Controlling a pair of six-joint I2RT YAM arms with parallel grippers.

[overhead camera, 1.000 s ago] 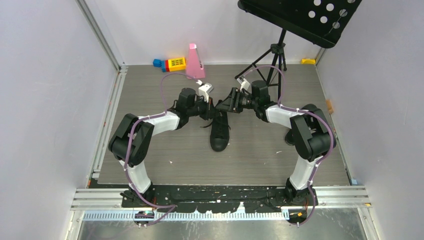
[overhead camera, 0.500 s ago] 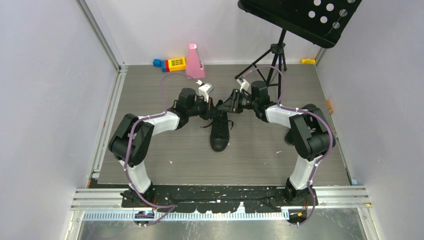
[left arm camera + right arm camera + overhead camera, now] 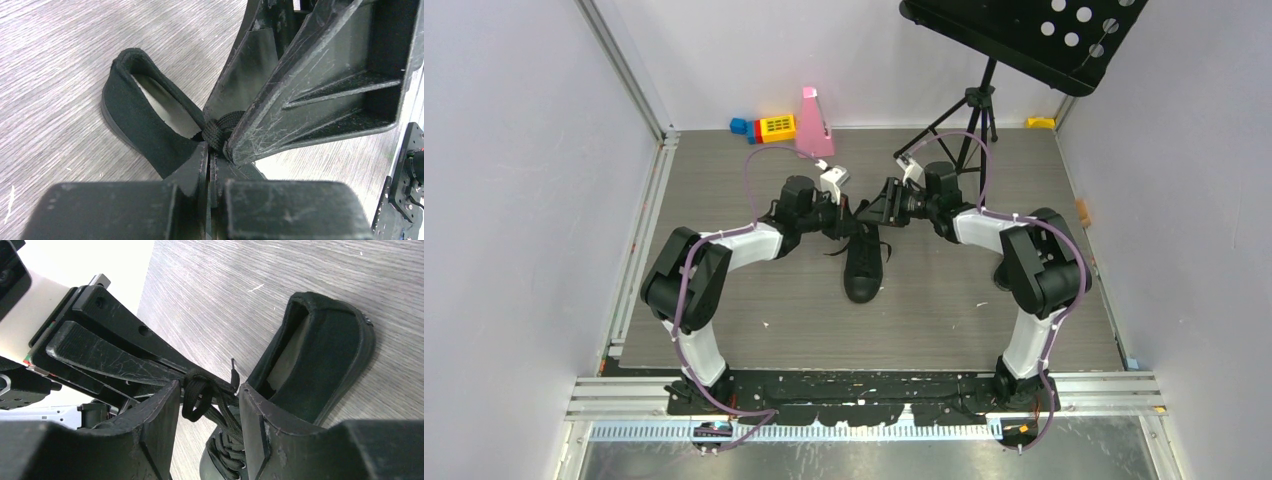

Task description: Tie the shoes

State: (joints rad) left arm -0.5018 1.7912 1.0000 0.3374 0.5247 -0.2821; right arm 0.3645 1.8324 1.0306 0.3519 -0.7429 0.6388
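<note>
A black sneaker [image 3: 862, 272] lies mid-table, toe toward the arm bases. Both grippers meet over its laces near the collar. My left gripper [image 3: 848, 221] is shut on a black lace [image 3: 219, 131]; its closed tips show in the left wrist view [image 3: 209, 148], with the shoe's heel opening [image 3: 135, 112] behind. My right gripper [image 3: 876, 214] is open. In the right wrist view [image 3: 210, 388] a folded lace loop [image 3: 196, 402] hangs between its fingers, touching neither pad clearly. The left gripper's fingers [image 3: 110, 352] pinch the lace just beyond that loop. The shoe's heel [image 3: 330, 355] lies toward the back.
A black tripod music stand [image 3: 969, 110] stands at the back right, close behind the right gripper. A pink cone [image 3: 814, 125] and colored blocks [image 3: 769, 127] sit at the back. A dark object [image 3: 1003, 274] lies partly hidden by the right arm.
The right arm's elbow has shifted slightly. Both grippers stay at the laces and the shoe has not moved.
</note>
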